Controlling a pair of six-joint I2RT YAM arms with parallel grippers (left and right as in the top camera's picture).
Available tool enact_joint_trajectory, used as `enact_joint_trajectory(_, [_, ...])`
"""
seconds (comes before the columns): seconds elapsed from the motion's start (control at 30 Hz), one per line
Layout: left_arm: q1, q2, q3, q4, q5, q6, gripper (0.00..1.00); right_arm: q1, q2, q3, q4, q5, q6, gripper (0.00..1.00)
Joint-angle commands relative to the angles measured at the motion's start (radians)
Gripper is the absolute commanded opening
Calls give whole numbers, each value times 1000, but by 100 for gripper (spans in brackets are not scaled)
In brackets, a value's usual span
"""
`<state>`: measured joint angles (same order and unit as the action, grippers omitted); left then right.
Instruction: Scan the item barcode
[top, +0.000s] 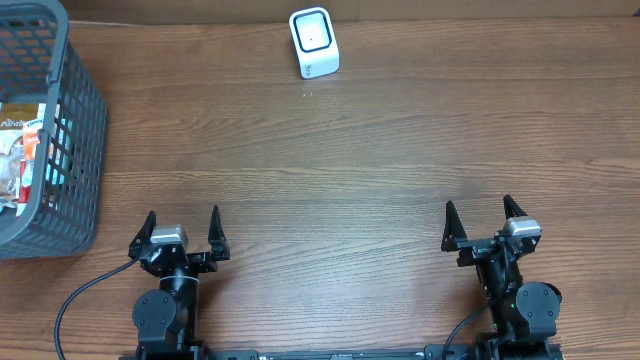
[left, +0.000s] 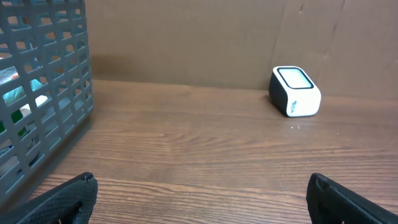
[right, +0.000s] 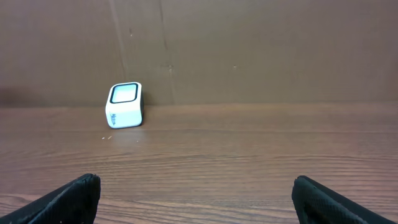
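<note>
A small white barcode scanner (top: 314, 42) with a dark window stands at the back middle of the wooden table; it also shows as the scanner (left: 295, 91) at right in the left wrist view and the scanner (right: 125, 104) at left in the right wrist view. Packaged items (top: 22, 150) lie inside a grey mesh basket (top: 75, 120) at far left; the basket (left: 59, 93) fills the left of the left wrist view. My left gripper (top: 181, 224) stands open near the front left, empty. At the front right my right gripper (top: 480, 216) is open too, nothing between its fingers.
Bare wood-grain tabletop (top: 330, 190) stretches between both grippers and the scanner. A brown cardboard wall (right: 249, 50) closes off the back of the table.
</note>
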<state>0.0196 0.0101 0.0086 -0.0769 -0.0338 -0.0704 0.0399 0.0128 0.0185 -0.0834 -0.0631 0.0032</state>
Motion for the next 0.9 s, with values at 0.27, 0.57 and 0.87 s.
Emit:
enact_joint_trajectory(0.27, [-7, -6, -4, 1, 10, 18, 99, -2, -10, -11, 3, 9, -3, 100])
enact_joint_trajectory(0.57, [-7, -6, -4, 6, 38, -3, 100, -2, -10, -11, 3, 9, -3, 100])
enact_joint_trajectory(0.87, [-7, -6, -1, 98, 130, -3, 99, -2, -10, -11, 3, 9, -4, 100])
